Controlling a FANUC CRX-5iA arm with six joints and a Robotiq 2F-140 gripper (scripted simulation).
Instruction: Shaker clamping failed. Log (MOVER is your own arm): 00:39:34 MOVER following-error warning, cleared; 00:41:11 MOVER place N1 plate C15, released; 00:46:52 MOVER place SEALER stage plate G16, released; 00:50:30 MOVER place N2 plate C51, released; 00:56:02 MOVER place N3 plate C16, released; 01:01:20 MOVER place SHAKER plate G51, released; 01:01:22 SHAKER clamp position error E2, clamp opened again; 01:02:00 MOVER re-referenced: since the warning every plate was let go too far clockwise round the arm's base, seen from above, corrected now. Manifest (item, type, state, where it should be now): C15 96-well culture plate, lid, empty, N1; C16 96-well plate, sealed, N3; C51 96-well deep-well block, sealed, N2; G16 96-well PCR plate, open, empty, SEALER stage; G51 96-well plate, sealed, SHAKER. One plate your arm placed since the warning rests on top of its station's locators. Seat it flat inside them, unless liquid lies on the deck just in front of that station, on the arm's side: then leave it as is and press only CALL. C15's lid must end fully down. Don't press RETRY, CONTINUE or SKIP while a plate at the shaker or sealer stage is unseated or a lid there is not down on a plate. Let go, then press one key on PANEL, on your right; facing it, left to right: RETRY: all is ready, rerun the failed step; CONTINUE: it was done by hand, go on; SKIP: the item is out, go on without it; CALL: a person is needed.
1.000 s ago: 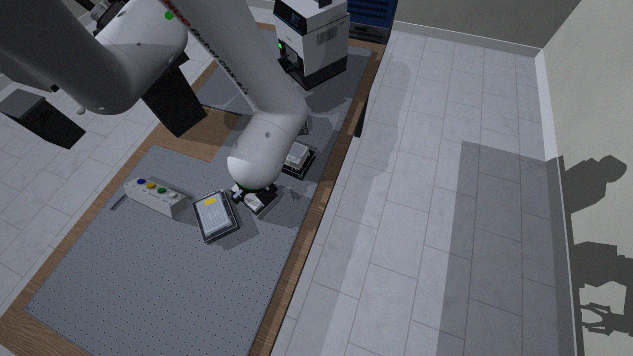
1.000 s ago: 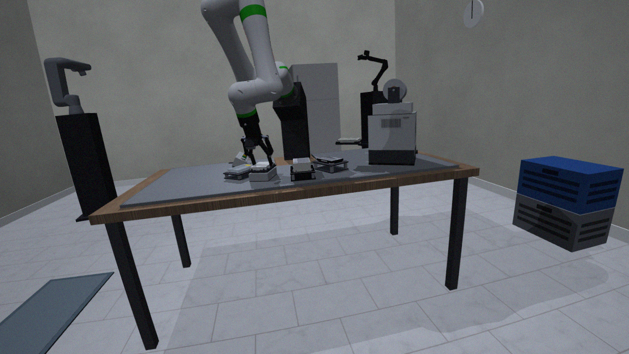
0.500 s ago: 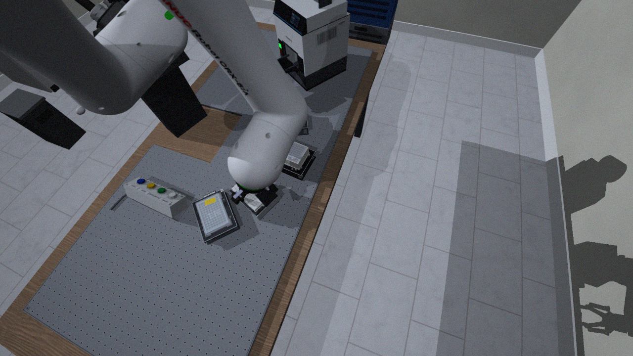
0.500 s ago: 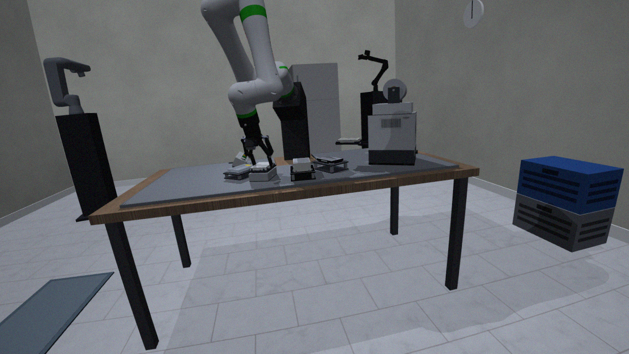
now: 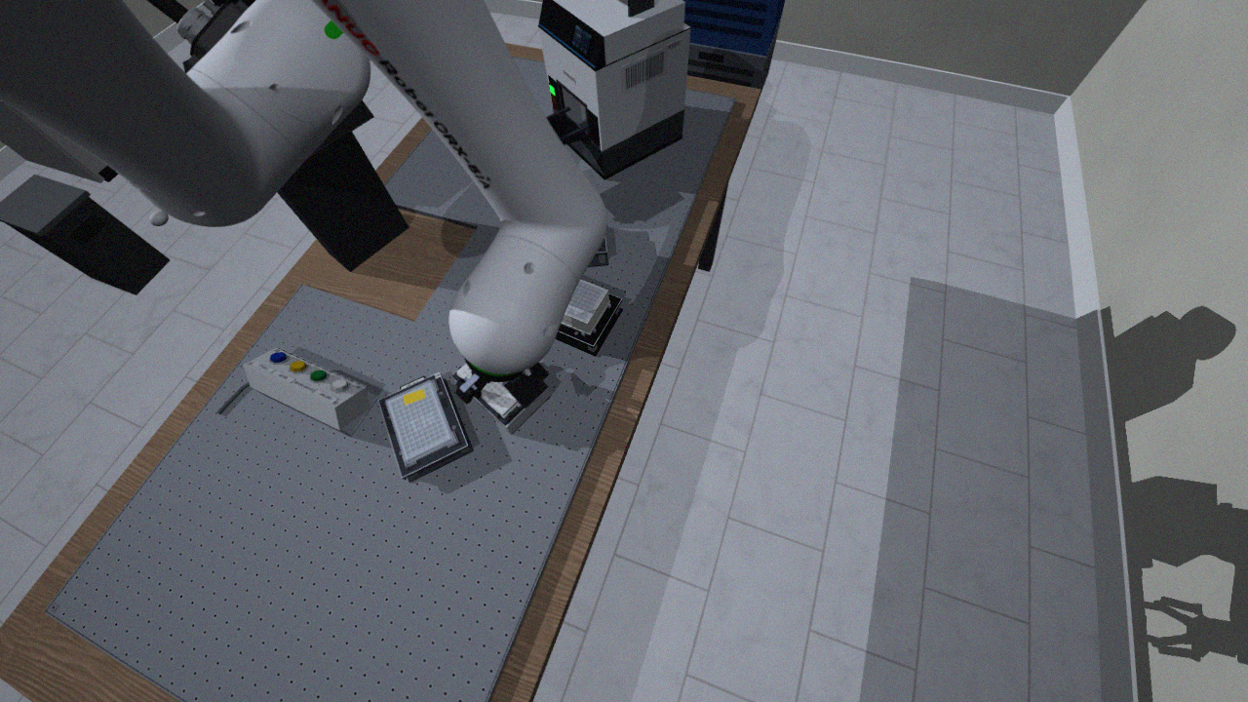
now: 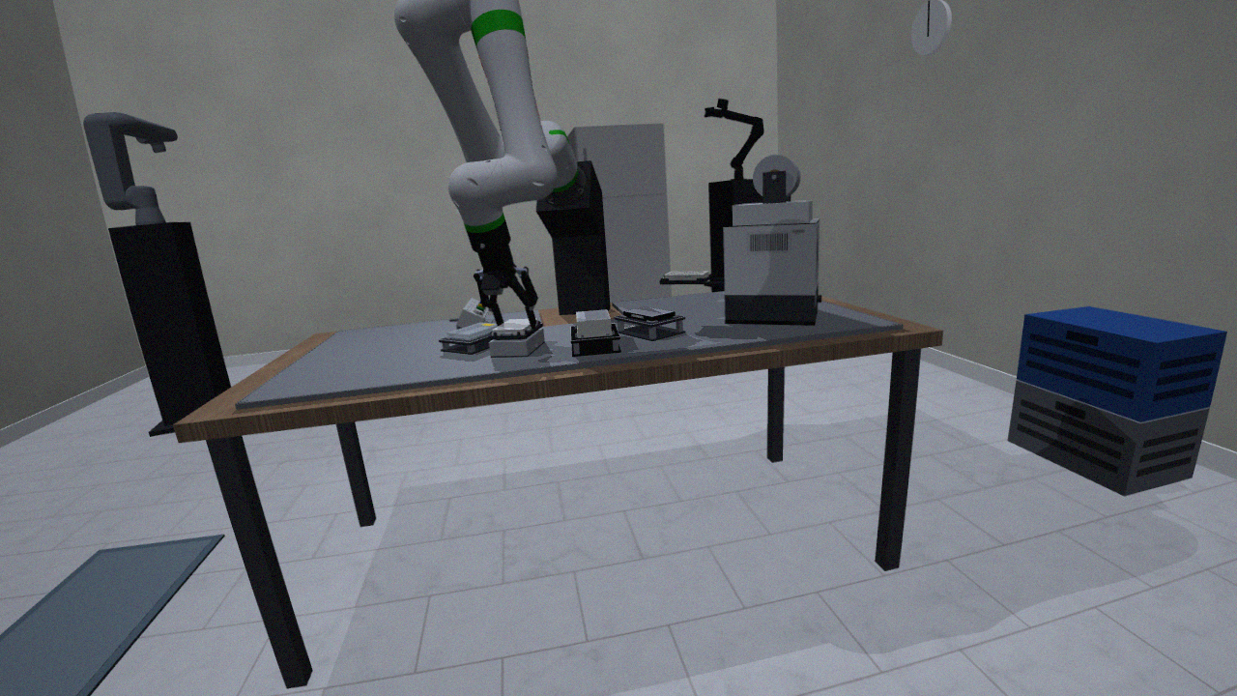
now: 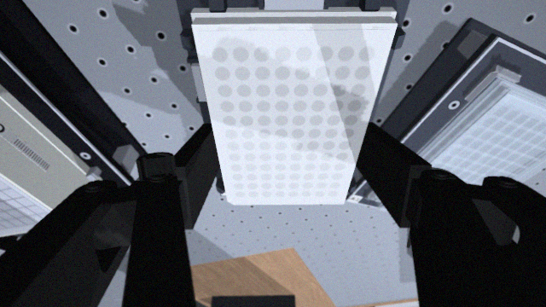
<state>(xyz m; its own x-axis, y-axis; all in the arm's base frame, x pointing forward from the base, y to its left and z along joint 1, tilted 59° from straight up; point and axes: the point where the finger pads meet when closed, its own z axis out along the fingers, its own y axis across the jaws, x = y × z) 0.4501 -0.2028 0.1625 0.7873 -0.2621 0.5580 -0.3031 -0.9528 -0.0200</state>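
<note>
Sealed plate, G51 by my reckoning, is pinched by its long sides in the claw, which stands at mid width, shut on it. It hangs over the pale shaker near the middle of the surface. Whether it touches the locators I cannot tell.

Left to right, top view:
- PANEL, four coloured keys, untouched.
- Lidded culture plate, yellow tag, wells look empty, set askew on its dark nest.
- Held plate: grey discs under the film, contents not readable.
- Deep-well block, sealed, contents hidden.

Step, as I judge it: reseating. Next: square the plate to the locators, lower it flat, let go, then see to the lid and press a key.
</note>
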